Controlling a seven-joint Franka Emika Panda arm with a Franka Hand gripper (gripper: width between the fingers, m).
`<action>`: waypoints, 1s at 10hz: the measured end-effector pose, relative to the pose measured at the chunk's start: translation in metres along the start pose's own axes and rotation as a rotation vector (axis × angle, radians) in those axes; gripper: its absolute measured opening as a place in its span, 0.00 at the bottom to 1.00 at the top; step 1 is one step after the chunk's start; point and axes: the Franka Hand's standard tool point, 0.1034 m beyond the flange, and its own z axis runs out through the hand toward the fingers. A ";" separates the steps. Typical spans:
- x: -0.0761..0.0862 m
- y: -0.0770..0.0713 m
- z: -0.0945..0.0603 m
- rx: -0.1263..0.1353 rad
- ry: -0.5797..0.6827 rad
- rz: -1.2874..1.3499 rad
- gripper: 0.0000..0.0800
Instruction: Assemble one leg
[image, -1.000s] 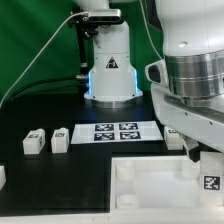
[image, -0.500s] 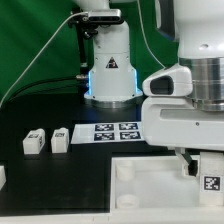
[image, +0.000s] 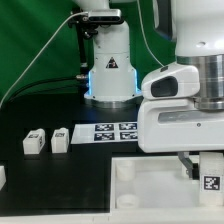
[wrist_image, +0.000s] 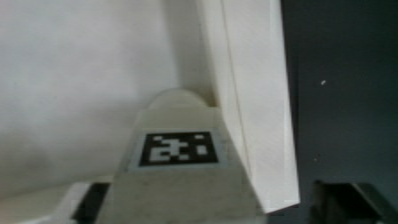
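Exterior view: four legs (image: 33, 142), one panel (image: 150, 180).

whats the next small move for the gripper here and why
Probably close the fingers around the leg standing in the white square panel, to turn it. The wrist view shows the tagged leg between the gripper's fingers with the panel's edge right beside it. How far it is screwed into the corner socket cannot be told.
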 end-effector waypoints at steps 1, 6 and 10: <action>0.001 0.004 0.000 -0.004 0.000 0.022 0.56; 0.004 0.011 0.000 -0.022 -0.017 0.676 0.37; 0.003 0.010 0.002 0.025 -0.088 1.441 0.37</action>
